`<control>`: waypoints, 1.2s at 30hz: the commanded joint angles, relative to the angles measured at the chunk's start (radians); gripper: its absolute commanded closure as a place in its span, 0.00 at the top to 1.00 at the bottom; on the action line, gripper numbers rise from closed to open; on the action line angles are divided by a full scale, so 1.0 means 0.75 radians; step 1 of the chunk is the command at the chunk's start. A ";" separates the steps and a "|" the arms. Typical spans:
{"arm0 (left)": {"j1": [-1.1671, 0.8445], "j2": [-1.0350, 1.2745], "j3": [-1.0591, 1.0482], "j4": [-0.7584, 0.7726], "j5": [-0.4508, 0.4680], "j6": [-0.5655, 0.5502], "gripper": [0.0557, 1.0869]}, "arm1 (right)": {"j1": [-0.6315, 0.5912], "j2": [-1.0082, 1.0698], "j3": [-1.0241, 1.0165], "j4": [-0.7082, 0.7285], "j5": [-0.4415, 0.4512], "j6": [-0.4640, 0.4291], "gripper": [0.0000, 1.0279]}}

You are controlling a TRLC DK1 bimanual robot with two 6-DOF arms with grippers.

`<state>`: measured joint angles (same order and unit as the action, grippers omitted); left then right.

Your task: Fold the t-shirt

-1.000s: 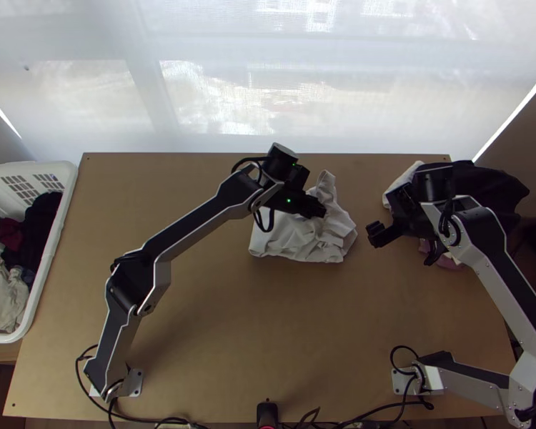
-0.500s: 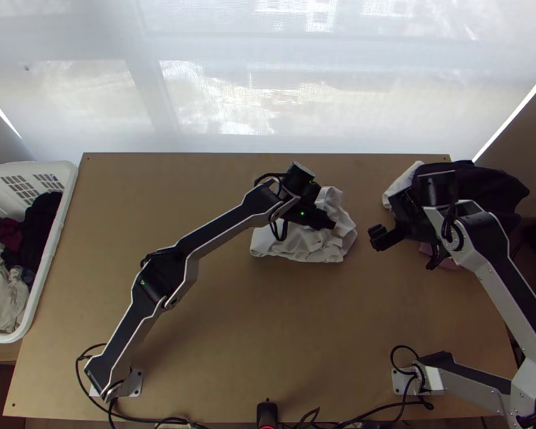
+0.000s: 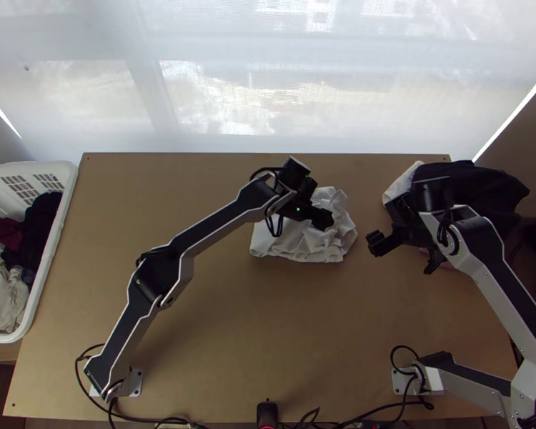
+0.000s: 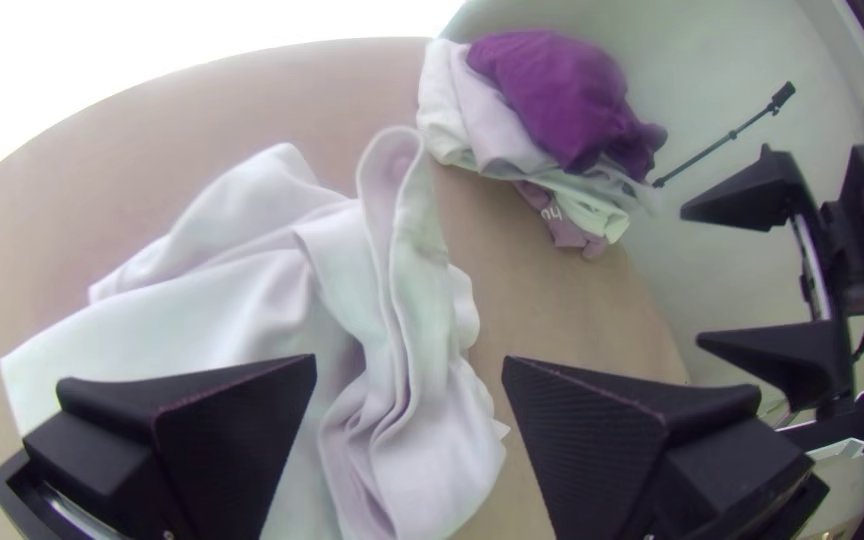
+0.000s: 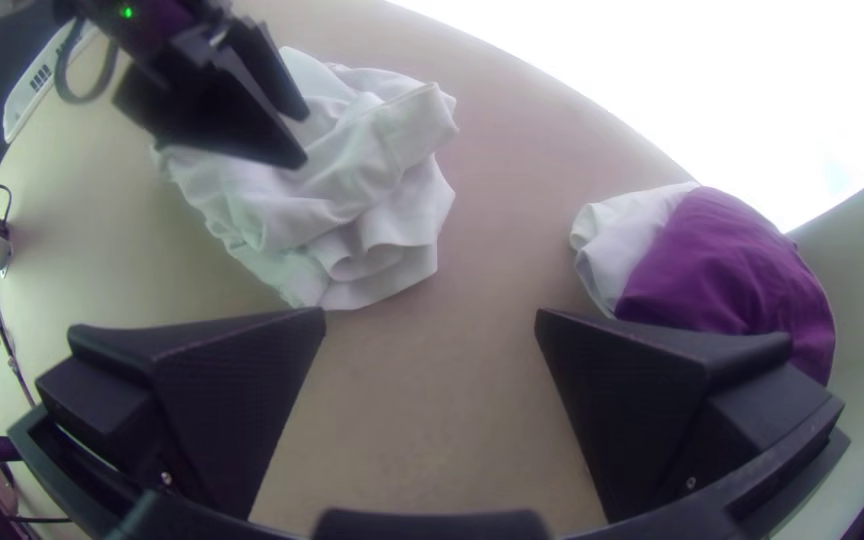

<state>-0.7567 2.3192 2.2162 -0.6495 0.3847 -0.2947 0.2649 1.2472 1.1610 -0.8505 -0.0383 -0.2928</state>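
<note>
Untangling this bunched white t-shirt [image 4: 222, 310], I should straddle one raised fold [image 4: 412, 240] with my parted, empty left gripper [image 4: 409, 358], pinch shallowly, and draw it outward slowly.

I see left arm [image 3: 214, 223] extended on a slant, left gripper [image 3: 326, 219] spread wide, right arm [image 3: 494, 266] sharply bent, right gripper [image 3: 402, 253] also spread wide, the two grippers apart.

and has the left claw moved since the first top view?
Yes, slightly: in the top view, the left claw sits farther right of the white basket and farther below the table's far edge.
</note>
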 commanded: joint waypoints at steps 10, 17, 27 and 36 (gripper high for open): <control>0.326 -0.292 -0.294 -0.263 0.013 0.127 0.95 | 0.230 0.247 0.074 0.226 -0.002 -0.015 0.95; 0.328 -0.253 -0.443 -0.210 -0.016 0.145 0.95 | 0.397 0.564 0.334 0.271 -0.002 -0.015 0.95; 0.311 -0.225 -0.443 -0.210 -0.053 0.170 0.95 | 0.391 0.777 0.197 0.457 -0.014 -0.008 0.95; 0.293 -0.167 -0.398 -0.212 -0.065 0.184 0.95 | 0.166 0.554 -0.059 0.477 -0.049 -0.076 0.95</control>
<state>-0.5278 2.1605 1.8954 -0.8062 0.3462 -0.1635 0.4839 1.7485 1.2320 -0.5091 -0.0620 -0.3206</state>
